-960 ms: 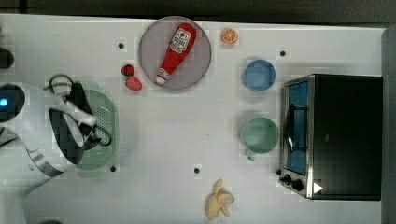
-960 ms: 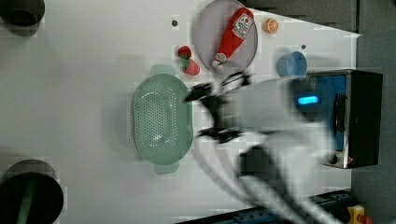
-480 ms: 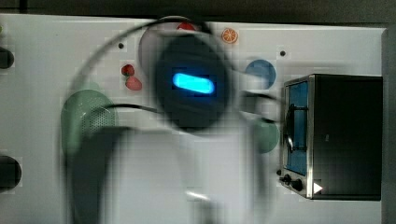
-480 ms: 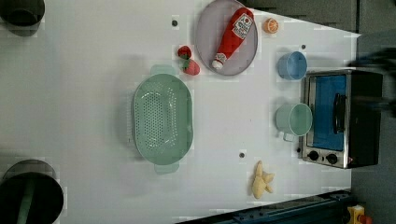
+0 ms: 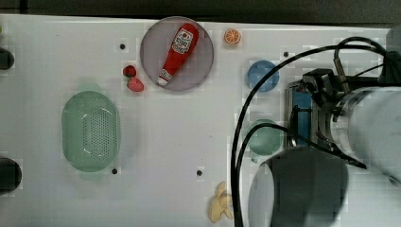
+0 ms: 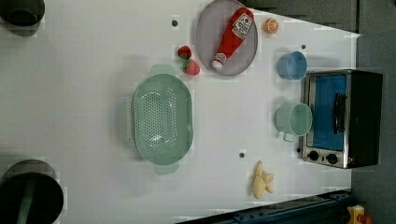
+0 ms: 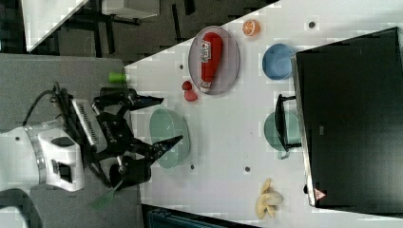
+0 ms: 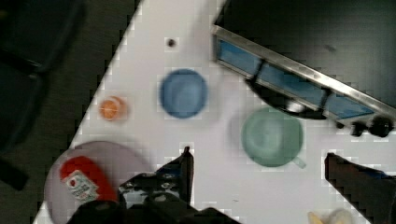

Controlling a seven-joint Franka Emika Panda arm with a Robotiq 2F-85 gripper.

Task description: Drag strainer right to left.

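Arm: white arm raised, well apart from the pale mint-green oval plastic strainer [image 5: 90,131].
Gripper [image 7: 160,121]: fingers spread wide, holding nothing.
Strainer: flat on the white table [image 6: 84,93], just beside two red strawberries [image 6: 187,60].

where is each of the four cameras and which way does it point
top view: overhead, looking straight down on the white table; the arm's bulky links and cables show at the top view's right.
left view: high, looking down; strainer mid-frame, toaster oven at the left view's right.
right view: high, angled across the table; the open gripper with the wrist behind it.
wrist view: on the wrist, facing down; two dark fingers frame the green cup.
Shared: ketchup bottle, blue bowl and green cup appear in all four.
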